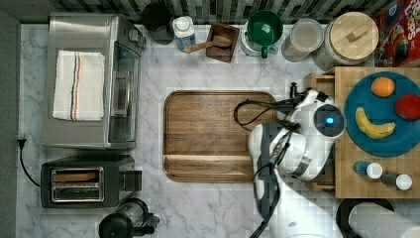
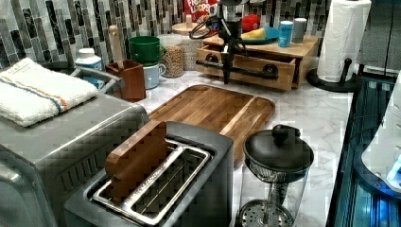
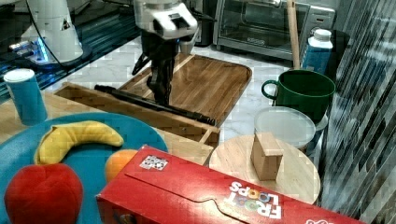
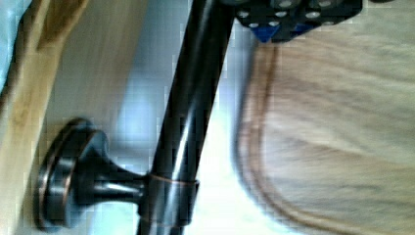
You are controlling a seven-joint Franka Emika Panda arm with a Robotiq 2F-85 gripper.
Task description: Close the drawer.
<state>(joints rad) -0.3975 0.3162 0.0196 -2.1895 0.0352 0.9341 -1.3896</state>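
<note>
The drawer (image 2: 246, 66) is a light-wood box sticking out a short way from under the thick slab that bears the blue plate. A dark bar handle (image 2: 246, 72) runs across its front. My gripper (image 2: 227, 71) comes down from above, shut with nothing held. It sits against the handle (image 3: 140, 100) on the cutting-board side, about midway along the bar. In the right view the gripper (image 3: 162, 93) stands just in front of the drawer's rim (image 3: 84, 91). In the wrist view the fingertips (image 4: 266, 30) lie close beside the bar (image 4: 191, 107), with the drawer front (image 4: 29, 98) beyond it.
A dark brown cutting board (image 1: 218, 134) lies right in front of the drawer. The slab (image 1: 346, 163) carries a blue plate (image 1: 369, 99) of fruit and two shakers. A toaster oven (image 1: 84, 79), a toaster (image 1: 84, 181), and several jars and mugs along the back wall ring the counter.
</note>
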